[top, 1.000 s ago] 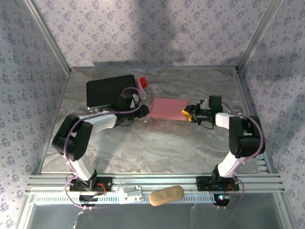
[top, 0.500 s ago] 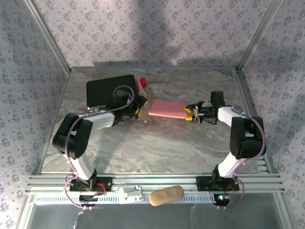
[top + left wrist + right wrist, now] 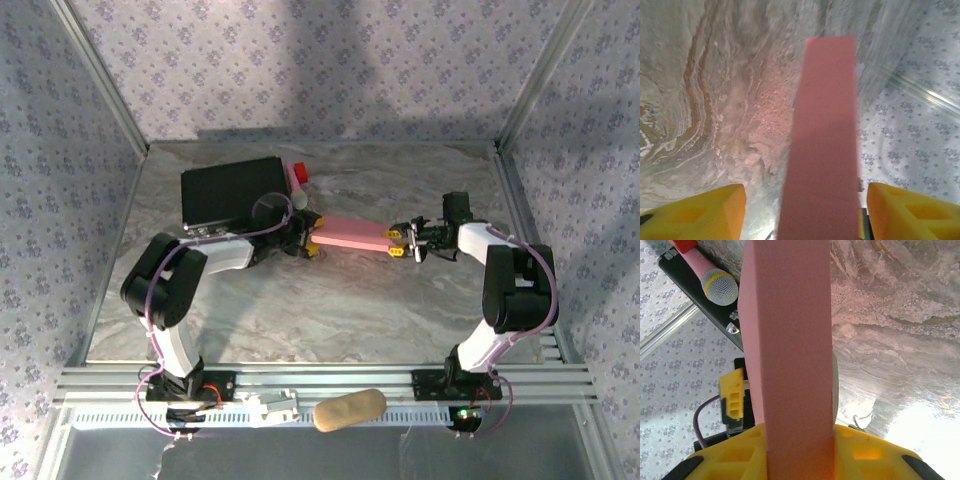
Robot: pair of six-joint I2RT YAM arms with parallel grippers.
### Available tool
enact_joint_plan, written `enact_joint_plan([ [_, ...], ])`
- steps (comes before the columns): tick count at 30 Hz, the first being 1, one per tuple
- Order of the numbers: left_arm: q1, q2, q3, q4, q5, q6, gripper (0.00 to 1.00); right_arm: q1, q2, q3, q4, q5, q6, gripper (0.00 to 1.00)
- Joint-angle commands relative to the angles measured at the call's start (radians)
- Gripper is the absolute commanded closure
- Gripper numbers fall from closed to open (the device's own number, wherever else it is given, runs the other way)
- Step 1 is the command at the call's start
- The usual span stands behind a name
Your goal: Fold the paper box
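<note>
The left arm [image 3: 165, 285] was bent at the elbow, and its front part stretched in toward the middle. The left gripper [image 3: 306, 242] lay low and pointed to the right. Its yellow fingers [image 3: 700, 212] stood apart, one on each side of the paper box [image 3: 822, 150], and did not squeeze it. The right arm [image 3: 515, 285] stood up from its base, bent over at the top, and stretched to the left. The right gripper [image 3: 400, 243] pointed at the other one. Its yellow fingers [image 3: 865, 455] pressed on both sides of the box's end and pinched it tight.
</note>
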Motion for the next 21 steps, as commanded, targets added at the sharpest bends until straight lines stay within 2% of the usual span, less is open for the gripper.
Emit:
enact_joint_plan([
  [1, -0.020, 0.037, -0.016, 0.114, -0.001, -0.128, 0.44, 0.009, 0.005, 0.028, -0.026, -0.025, 0.028, 0.71],
  [6, -0.025, 0.001, -0.059, 0.094, -0.055, -0.151, 0.59, 0.009, 0.002, 0.019, -0.027, -0.021, 0.026, 0.70],
  [11, -0.025, -0.079, -0.061, -0.083, -0.097, -0.144, 0.70, 0.011, 0.006, 0.015, -0.023, -0.018, 0.019, 0.65],
  [15, -0.023, -0.132, 0.002, -0.349, -0.103, -0.125, 0.77, 0.012, -0.017, 0.028, -0.065, 0.007, -0.021, 0.54],
  [19, 0.014, -0.172, 0.145, -0.824, -0.104, -0.047, 0.79, 0.002, -0.119, 0.105, -0.221, 0.131, -0.213, 0.49],
  [21, 0.043, -0.179, 0.209, -0.993, -0.102, -0.005, 0.81, 0.002, -0.200, 0.128, -0.261, 0.220, -0.309, 0.49],
])
